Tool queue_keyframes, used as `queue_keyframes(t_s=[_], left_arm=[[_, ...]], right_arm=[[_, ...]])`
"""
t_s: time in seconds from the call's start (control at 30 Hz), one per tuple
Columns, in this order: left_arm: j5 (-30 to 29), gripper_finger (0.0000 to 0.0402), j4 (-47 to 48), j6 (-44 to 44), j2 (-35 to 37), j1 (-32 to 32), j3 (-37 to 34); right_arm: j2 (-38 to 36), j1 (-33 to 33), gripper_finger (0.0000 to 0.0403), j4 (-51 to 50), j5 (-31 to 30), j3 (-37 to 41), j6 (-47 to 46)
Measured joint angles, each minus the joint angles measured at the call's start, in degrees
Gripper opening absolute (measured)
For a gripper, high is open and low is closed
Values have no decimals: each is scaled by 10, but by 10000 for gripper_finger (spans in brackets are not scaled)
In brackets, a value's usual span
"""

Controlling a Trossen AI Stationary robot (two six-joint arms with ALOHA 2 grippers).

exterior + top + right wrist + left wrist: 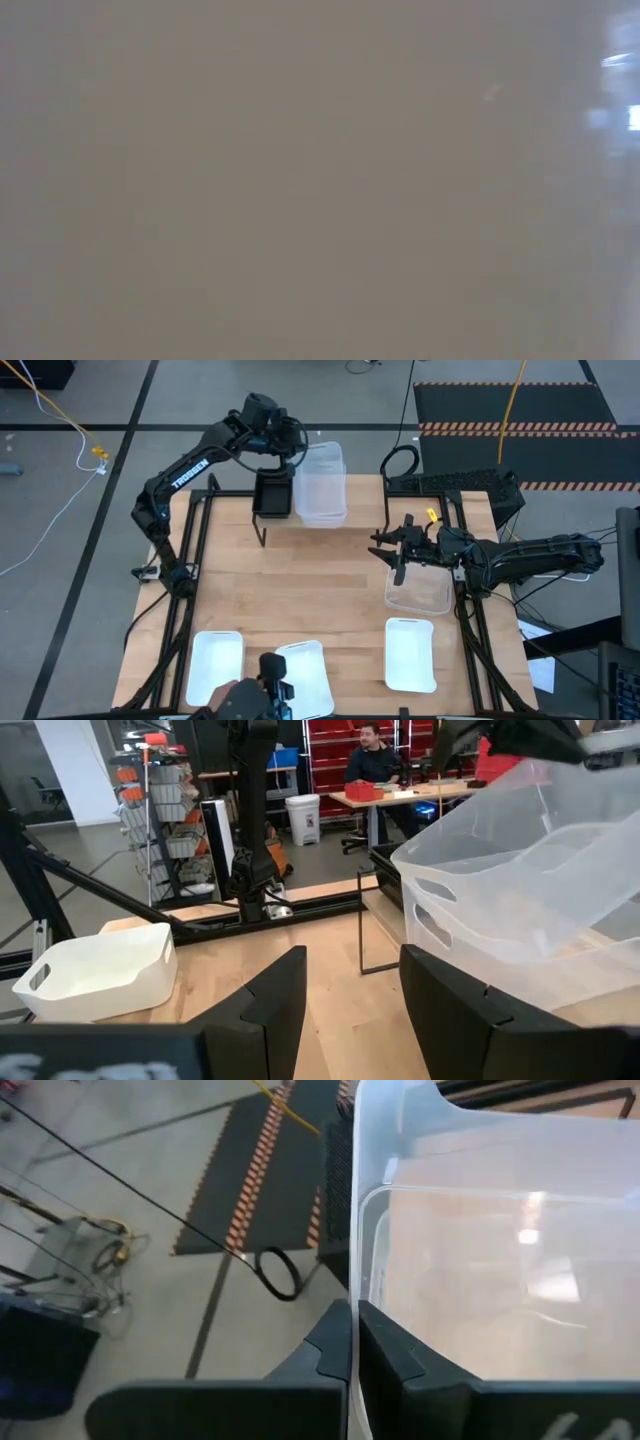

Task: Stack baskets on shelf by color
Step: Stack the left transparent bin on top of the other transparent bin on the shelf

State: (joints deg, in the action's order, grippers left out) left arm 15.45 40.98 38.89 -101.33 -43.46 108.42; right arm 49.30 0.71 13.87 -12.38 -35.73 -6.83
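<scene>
My left gripper [288, 455] is shut on a clear basket [320, 470] at the table's far middle, over the shelf, whose thin black leg [263, 532] shows. In the right wrist view this basket [530, 830] sits tilted in or over a second clear basket [470, 935]. A black basket [272, 495] stands just left of them. Another clear basket [418, 592] lies at the right, under my right gripper [397, 557]. That gripper [350, 1010] stands open, level and holding nothing. Three white baskets [217, 665], [305, 675], [410, 653] lie along the near edge. My left gripper pinches the clear basket's side wall at its rim [355, 1280], one finger inside the basket and one outside. The fingers slant down from the table's far left. The basket is tilted; whether its bottom rests in the clear basket below, I cannot tell.
The low view shows only a pale blur. The middle of the wooden tabletop [320, 590] is bare. Black frame rails [195, 560] run along both sides of the table. A person sits at a desk [375, 760] in the room beyond.
</scene>
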Motion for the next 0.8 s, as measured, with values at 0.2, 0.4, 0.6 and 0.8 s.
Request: queue_keyframes(t_s=[0.2,0.4,0.6,0.8], left_arm=[[2,6,6,-1,-16,0,0],[17,7,26,-3,-16,0,0],[38,4,51,-9,-16,-4,0],[14,34,46,-25,-25,1,0]], right_arm=[[0,0,155,0,0,0,0],[0,0,155,0,0,0,2],[0,0,155,0,0,0,4],[0,0,155,0,0,0,1]])
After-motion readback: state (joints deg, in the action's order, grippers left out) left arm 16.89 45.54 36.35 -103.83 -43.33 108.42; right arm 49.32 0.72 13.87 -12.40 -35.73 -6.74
